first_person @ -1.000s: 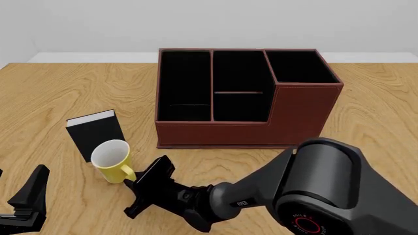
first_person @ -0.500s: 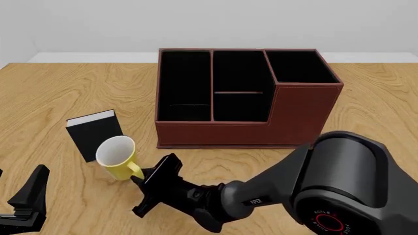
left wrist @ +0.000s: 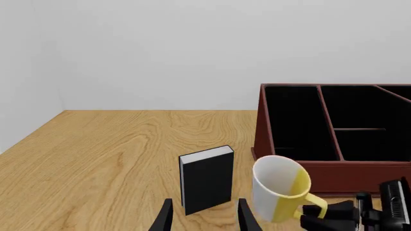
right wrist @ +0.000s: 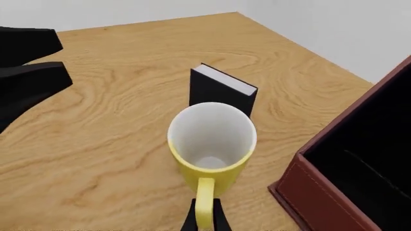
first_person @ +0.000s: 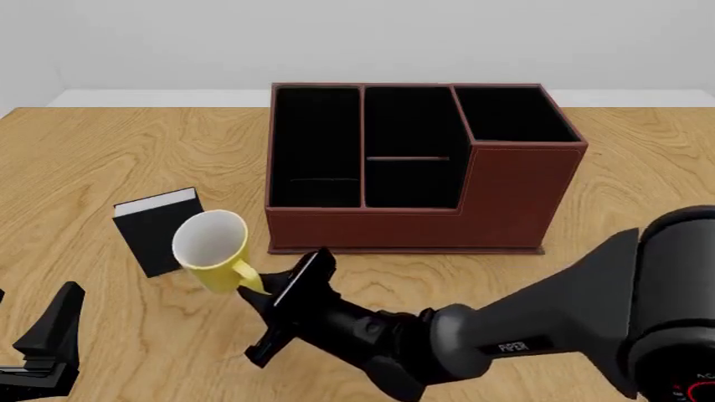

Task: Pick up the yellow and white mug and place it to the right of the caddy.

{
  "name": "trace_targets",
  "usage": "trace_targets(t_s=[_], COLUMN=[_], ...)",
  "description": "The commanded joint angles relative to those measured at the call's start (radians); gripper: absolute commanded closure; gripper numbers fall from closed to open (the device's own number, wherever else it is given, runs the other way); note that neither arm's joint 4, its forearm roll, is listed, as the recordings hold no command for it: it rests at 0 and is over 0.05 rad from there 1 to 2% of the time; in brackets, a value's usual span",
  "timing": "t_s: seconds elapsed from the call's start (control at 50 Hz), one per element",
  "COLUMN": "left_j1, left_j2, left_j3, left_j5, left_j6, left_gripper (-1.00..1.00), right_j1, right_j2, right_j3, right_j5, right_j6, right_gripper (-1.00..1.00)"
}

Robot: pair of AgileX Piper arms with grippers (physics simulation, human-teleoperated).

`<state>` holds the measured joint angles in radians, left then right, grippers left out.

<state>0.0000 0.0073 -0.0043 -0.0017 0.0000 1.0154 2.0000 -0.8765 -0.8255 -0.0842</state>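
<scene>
Right hand (first_person: 259, 295) clamped on the yellow mug (first_person: 214, 249) handle — mug now lifted, nearer the caddy (first_person: 416, 167) than before.

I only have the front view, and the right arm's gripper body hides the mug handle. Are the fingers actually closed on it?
Observer: Yes. In the right wrist view, the right gripper has one finger on each side of the yellow and white mug's handle, pinched against it.
Operator: Anything inside the mug?
Observer: No. That view looks straight into it, and the inside is white and empty.
Operator: And the left gripper? I only see an edge of it.
Observer: The left wrist view shows the left gripper open and holding nothing, with the black book standing just beyond its fingertips.
</scene>
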Motion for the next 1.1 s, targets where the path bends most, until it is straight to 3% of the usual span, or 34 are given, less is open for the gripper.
trace_targets(t_s=[0.02, 0.48, 1.1], left_j1=[0.000, 0.000, 0.000], left_j2=[0.000, 0.000, 0.000], left_j3=[0.000, 0.000, 0.000], left_j5=[0.000, 0.000, 0.000], left_j6=[0.000, 0.000, 0.000], left_gripper=[-1.00, -1.00, -1.00], right_j1=[-0.003, -0.008, -0.036], right_j2=[-0.122, -0.245, -0.384], right_j3=[0.080, 0.161, 0.233], right_j5=[-0.010, 0.005, 0.047], right_j6=[0.009, 0.007, -0.055], right_gripper=[1.00, 1.00, 1.00])
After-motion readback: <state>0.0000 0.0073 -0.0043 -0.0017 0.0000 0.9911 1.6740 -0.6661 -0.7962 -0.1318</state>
